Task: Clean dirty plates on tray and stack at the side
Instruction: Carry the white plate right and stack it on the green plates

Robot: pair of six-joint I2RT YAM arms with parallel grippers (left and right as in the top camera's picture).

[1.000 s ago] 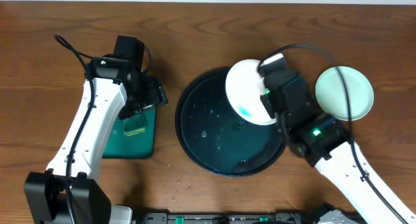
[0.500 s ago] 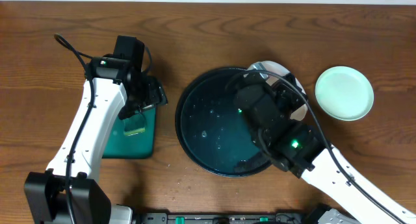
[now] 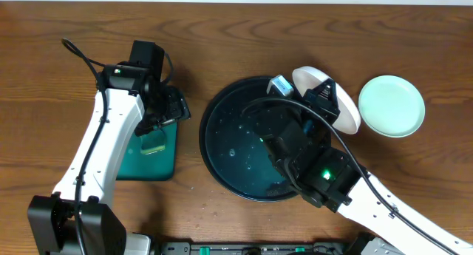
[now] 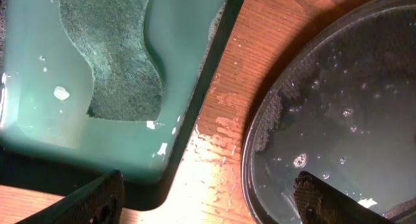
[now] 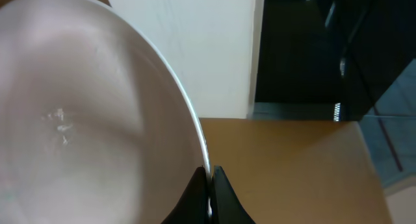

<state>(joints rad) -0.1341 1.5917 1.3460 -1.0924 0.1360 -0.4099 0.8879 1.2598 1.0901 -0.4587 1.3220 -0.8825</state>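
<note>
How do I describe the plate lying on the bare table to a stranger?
Find the big round black tray in the middle. Right of it, on the table, lies a pale-mint plate; unlike the white plate held tilted beside it, it lies flat and untouched.

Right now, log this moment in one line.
left gripper: open, at teal tray | right gripper: shut on white plate rim, plate tilted over round tray edge | mint plate: on table

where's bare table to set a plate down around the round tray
Free: the wide band of table along the far edge, behind the round tray and the mint plate; also the wood in front of the mint plate, right of the right arm. Crowded: between tray and mint plate, where the right pincer holds a tilted white plate.
</note>
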